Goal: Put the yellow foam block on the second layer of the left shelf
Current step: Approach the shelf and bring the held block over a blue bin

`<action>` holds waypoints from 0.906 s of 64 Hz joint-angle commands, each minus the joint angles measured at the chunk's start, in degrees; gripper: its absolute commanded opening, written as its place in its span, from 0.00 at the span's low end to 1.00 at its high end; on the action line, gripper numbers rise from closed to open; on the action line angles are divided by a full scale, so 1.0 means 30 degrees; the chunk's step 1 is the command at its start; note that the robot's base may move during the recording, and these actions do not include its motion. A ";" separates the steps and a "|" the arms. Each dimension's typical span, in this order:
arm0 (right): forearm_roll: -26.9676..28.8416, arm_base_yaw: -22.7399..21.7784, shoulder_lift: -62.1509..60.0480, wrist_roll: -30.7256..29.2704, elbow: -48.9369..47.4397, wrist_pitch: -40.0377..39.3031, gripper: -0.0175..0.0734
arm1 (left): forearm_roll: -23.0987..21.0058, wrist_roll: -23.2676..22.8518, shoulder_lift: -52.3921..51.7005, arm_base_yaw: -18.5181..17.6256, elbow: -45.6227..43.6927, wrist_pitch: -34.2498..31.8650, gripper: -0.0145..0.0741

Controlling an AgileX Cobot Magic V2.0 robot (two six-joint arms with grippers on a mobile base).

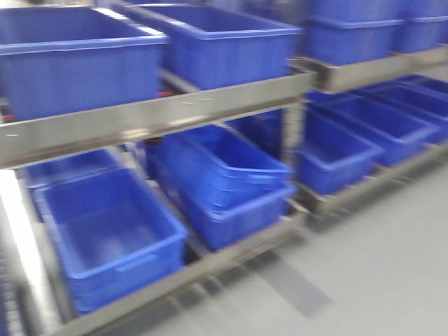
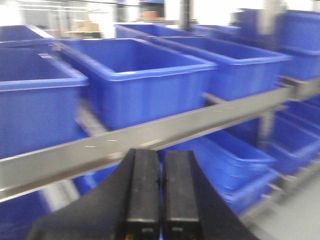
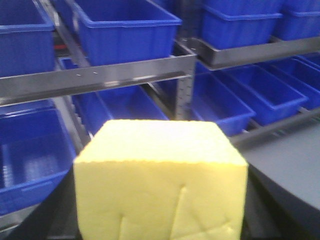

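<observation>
While the left gripper [image 2: 160, 200] is pressed together, the yellow rectangular foam block [image 3: 160, 175] is pinched by the right gripper [image 3: 160, 220].

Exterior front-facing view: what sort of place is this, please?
Probably a warehouse or stockroom. Steel shelf racks stand side by side, each with at least two tiers, open blue plastic bins sit on them, and the floor is plain grey.
</observation>
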 commanded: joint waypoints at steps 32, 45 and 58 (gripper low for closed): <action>-0.0135 -0.0070 0.0159 -0.0110 -0.0581 -0.1732 0.72 | -0.0108 -0.0062 -0.0346 -0.0105 0.0509 -0.1559 0.30; -0.0135 -0.0070 0.0159 -0.0110 -0.0581 -0.1732 0.72 | -0.0108 -0.0062 -0.0346 -0.0105 0.0509 -0.1559 0.30; -0.0135 -0.0070 0.0159 -0.0110 -0.0581 -0.1732 0.72 | -0.0108 -0.0062 -0.0346 -0.0105 0.0509 -0.1559 0.30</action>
